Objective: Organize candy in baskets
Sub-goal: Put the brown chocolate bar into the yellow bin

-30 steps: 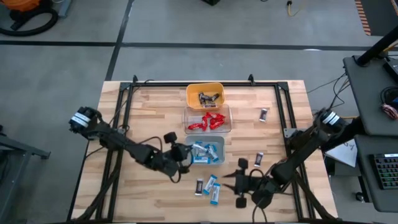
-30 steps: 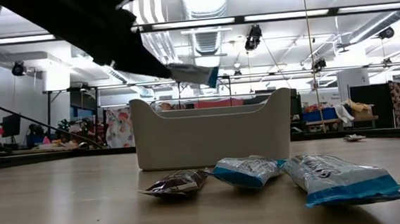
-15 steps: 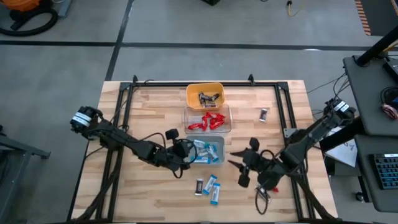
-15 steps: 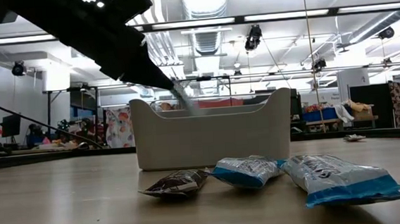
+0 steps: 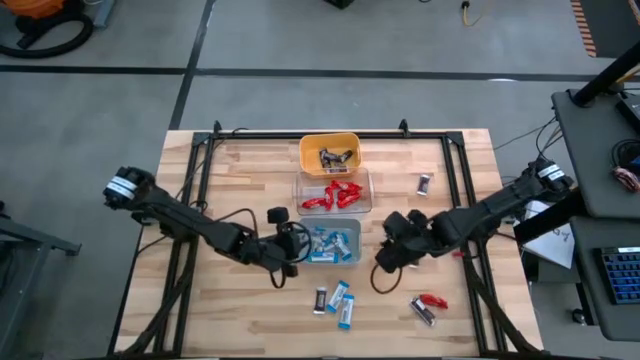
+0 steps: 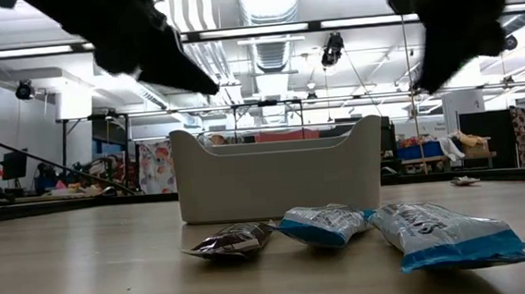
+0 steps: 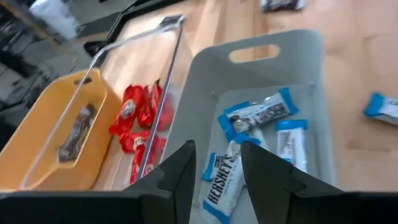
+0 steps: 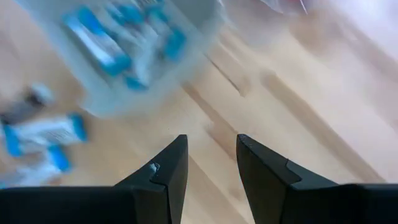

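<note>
Hovering over pale grey-blue plastic basket (image 5: 331, 243) of blue-and-white wrapped bars (image 7: 255, 115).
Left gripper (image 5: 293, 250) released, empty; right gripper (image 5: 385, 262) parted, empty, right of basket.

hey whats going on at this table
Two robot arms are sorting wrapped candy into three baskets. The left gripper hangs open at the grey-blue basket of blue-and-white bars, holding nothing. The right gripper is open and empty just beside that basket. Loose bars lie on the table.

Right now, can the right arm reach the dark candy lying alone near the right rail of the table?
Probably yes. The right gripper hovers open and empty beside the grey-blue basket, and only bare wood lies between it and that dark candy.
</note>
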